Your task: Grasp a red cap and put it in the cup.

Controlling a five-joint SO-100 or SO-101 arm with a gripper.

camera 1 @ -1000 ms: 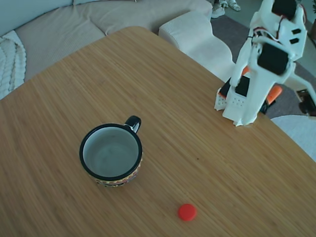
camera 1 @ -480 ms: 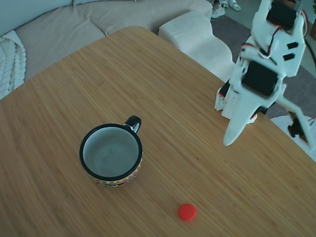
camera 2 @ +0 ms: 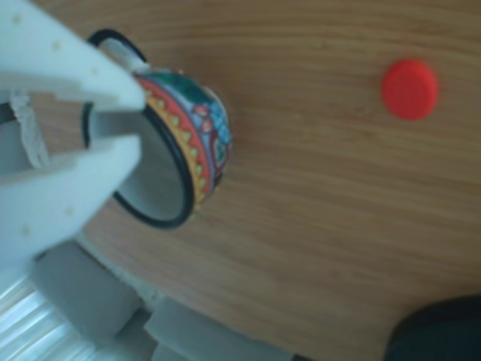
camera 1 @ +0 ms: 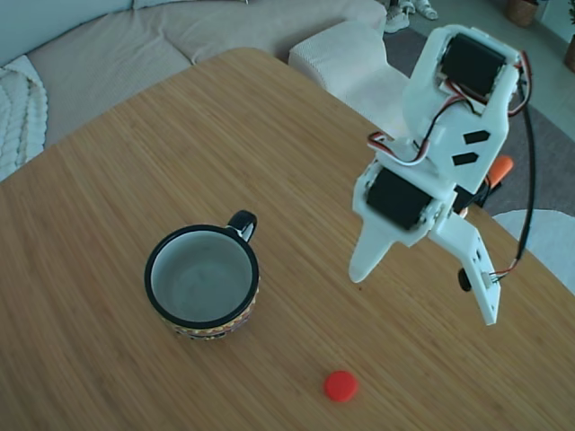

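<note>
The cap (camera 1: pixel 340 385) lies flat on the bare table (camera 1: pixel 296 153) near the bottom edge of the fixed view, well apart from the cup (camera 1: pixel 203 281), which stands upright up and to its left with its handle turned away from the cap; in the other view the cap (camera 2: pixel 409 89) sits alone at upper right with the cup (camera 2: pixel 188 143) off to the left. It looks like thin, stiff plastic: very light, hard enough to take a firm pinch, but smooth and low, so it could skid or flip if one finger lands first. The best hold is probably across its width, with a finger on either side of the rim and the tips close to the wood. The cup's mouth is far wider than the cap, so the drop should be forgiving. The gripper (camera 1: pixel 422 283) hangs in the air above and to the right of the cap, touching neither thing, its fingers shut and holding nothing. Beyond the table's far edge is a pale sofa (camera 1: pixel 180 36).
</note>
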